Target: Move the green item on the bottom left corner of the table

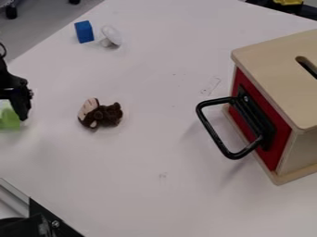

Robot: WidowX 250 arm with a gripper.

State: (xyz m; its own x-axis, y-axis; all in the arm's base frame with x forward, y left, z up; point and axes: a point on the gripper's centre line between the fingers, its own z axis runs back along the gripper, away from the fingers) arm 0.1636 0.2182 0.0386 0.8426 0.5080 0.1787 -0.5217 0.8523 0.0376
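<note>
At the left edge of the camera view, the black gripper (16, 96) hangs low over the white table (155, 143), partly cut off by the edge. The light green item (9, 120) is directly below it, with the gripper's dark lower part overlapping its upper right side. The item's left side runs out of view. Whether the gripper holds it cannot be told.
A brown plush toy (103, 114) lies right of the gripper. A blue block (84, 32) and a white mushroom-shaped piece (110, 36) are at the upper left. A wooden box (278, 69) with a red front and black handle (213, 133) stands at the right.
</note>
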